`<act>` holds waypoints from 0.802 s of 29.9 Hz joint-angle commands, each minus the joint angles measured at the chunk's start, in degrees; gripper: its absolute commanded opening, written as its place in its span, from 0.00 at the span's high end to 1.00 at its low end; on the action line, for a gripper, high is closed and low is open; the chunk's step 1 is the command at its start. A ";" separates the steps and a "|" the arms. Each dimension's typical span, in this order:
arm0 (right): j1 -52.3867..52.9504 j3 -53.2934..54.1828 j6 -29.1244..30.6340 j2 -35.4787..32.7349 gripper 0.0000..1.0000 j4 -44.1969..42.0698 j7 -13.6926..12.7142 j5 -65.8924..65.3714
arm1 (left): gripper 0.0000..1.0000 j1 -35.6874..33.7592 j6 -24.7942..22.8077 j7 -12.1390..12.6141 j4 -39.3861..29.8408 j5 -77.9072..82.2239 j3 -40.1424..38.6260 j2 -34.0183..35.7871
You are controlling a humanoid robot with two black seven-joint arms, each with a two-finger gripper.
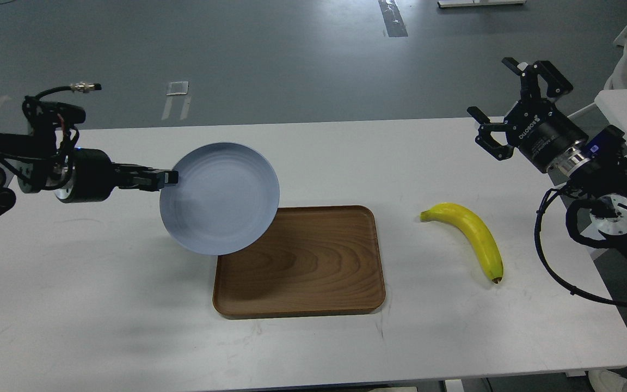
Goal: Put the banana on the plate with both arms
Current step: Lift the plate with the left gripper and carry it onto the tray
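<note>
Nearest me, the wooden tray sits on the white table. Right of it, well apart, the banana lies flat: light, soft, easily bruised, so I'd pinch gently across its thick middle. My left gripper is clamped on the rim of the plate, holding it tilted above the tray's left corner; stiff, smooth, likely slippery. Farthest, my right gripper hovers with fingers spread, empty.

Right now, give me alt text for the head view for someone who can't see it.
The left gripper holds a tilted blue-grey plate above a wooden tray on a white table. A banana lies right of the tray, untouched; the right gripper hovers open.
</note>
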 commanded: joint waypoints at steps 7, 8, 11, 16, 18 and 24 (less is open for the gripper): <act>5.96 -0.60 -0.43 0.46 0.00 -1.89 -0.09 0.00 | 1.00 -3.38 0.00 2.92 0.71 0.72 6.81 -10.26; 6.23 -0.60 -0.43 0.54 0.00 -1.89 -0.09 -0.09 | 1.00 -3.56 0.00 3.19 0.79 0.72 7.43 -10.88; 7.11 -0.69 -0.52 0.72 0.00 -1.98 -0.09 -0.09 | 1.00 -5.32 0.00 3.46 2.55 0.72 10.59 -14.30; 8.16 -2.79 -0.52 0.46 0.00 -1.98 -0.09 0.00 | 1.00 -6.64 0.00 3.54 6.76 0.72 13.32 -19.92; 8.16 -2.80 -0.52 0.19 0.00 -1.98 -0.09 0.00 | 1.00 -6.64 0.00 3.54 7.73 0.64 13.41 -20.99; 8.16 -2.88 -0.43 0.02 0.00 -1.89 -0.09 0.00 | 1.00 -6.20 0.00 3.54 11.87 0.64 13.76 -24.07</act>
